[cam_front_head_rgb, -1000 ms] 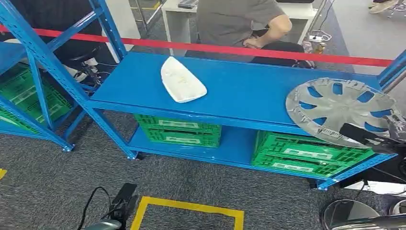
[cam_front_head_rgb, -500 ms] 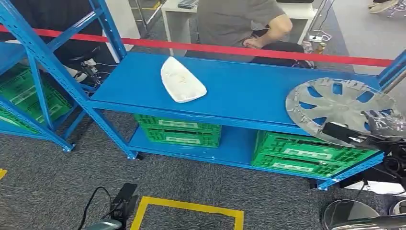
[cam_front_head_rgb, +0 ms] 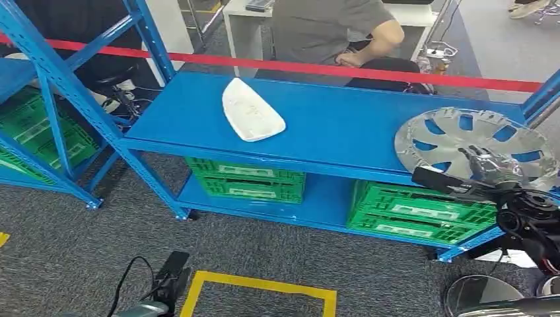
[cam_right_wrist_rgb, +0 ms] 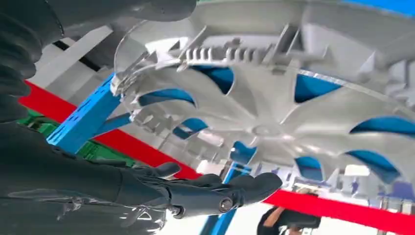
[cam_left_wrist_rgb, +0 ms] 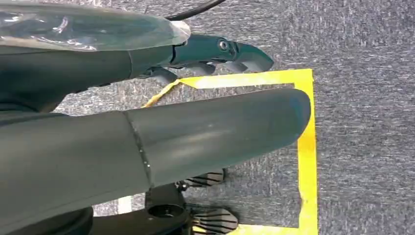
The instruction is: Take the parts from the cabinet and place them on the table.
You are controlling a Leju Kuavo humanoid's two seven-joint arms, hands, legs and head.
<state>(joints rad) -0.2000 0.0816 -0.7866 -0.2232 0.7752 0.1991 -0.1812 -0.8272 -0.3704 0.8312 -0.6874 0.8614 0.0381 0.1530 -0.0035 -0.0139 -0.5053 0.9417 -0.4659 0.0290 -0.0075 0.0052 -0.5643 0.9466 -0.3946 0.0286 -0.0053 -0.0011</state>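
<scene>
A silver hubcap [cam_front_head_rgb: 462, 142] lies flat at the right end of the blue shelf [cam_front_head_rgb: 343, 125], its front edge overhanging. My right hand [cam_front_head_rgb: 485, 173] sits at that front edge, holding nothing. In the right wrist view its fingers [cam_right_wrist_rgb: 205, 193] stretch out to one side of the hubcap's rim [cam_right_wrist_rgb: 122, 83] and the thumb lies on the other side, apart from it. A white moulded part [cam_front_head_rgb: 251, 111] lies on the shelf's left half. My left hand [cam_left_wrist_rgb: 147, 142] hangs over the carpet, fingers straight and empty.
Green crates [cam_front_head_rgb: 245, 179] [cam_front_head_rgb: 416, 214] stand on the lower shelf. A red tape [cam_front_head_rgb: 330, 68] runs behind the rack, with a seated person [cam_front_head_rgb: 330, 26] beyond it. A yellow taped square [cam_front_head_rgb: 257, 284] marks the carpet. Another blue rack [cam_front_head_rgb: 46, 99] stands at the left.
My right hand has slid left along the hubcap's front edge and further over it. The hubcap and white part have not moved.
</scene>
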